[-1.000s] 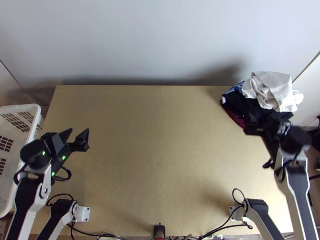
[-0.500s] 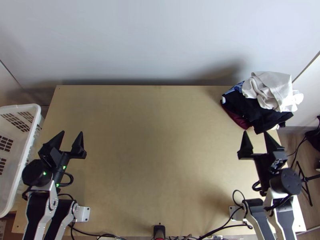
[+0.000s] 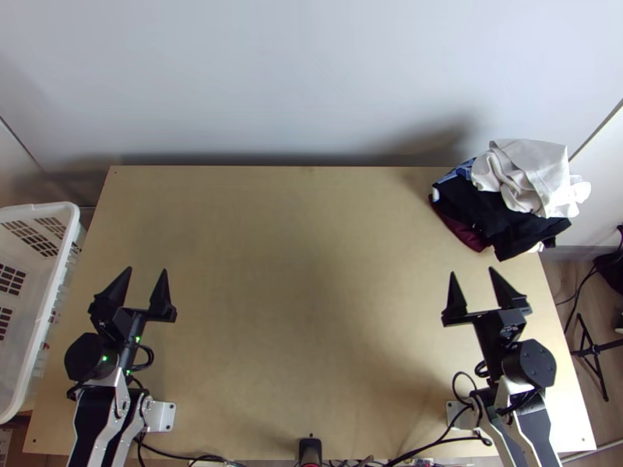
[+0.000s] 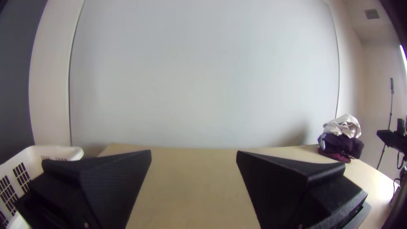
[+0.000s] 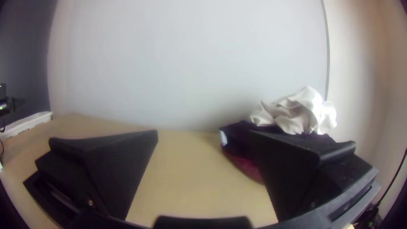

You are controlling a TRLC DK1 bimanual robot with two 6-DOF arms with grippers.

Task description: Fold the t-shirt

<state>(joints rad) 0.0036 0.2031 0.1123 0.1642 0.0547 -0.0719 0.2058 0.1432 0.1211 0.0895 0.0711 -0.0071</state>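
Observation:
Bunched clothes lie heaped at the table's far right corner: a white cloth [image 3: 529, 175] on top, black cloth [image 3: 498, 218] under it, dark red and blue pieces at the edge. My left gripper [image 3: 144, 275] is open over the table's left side, far from the heap. Short of the heap, my right gripper [image 3: 473, 274] stands open and holds nothing. In the left wrist view my left gripper [image 4: 193, 154] has its fingers wide apart. Between the fingers of my right gripper [image 5: 203, 133] in the right wrist view is a gap, with the table and wall beyond.
A white plastic basket [image 3: 72, 241] stands at the left edge of the wooden table [image 3: 311, 272]. A pale wall rises behind the table. Black cables [image 3: 420, 447] run along the near edge, and a black stand [image 3: 596, 350] is on the floor at the right.
My right gripper has drawn back from the heap toward the near edge and leftward. My left gripper has turned to point more up the picture and shifted slightly nearer. The clothes have stayed put.

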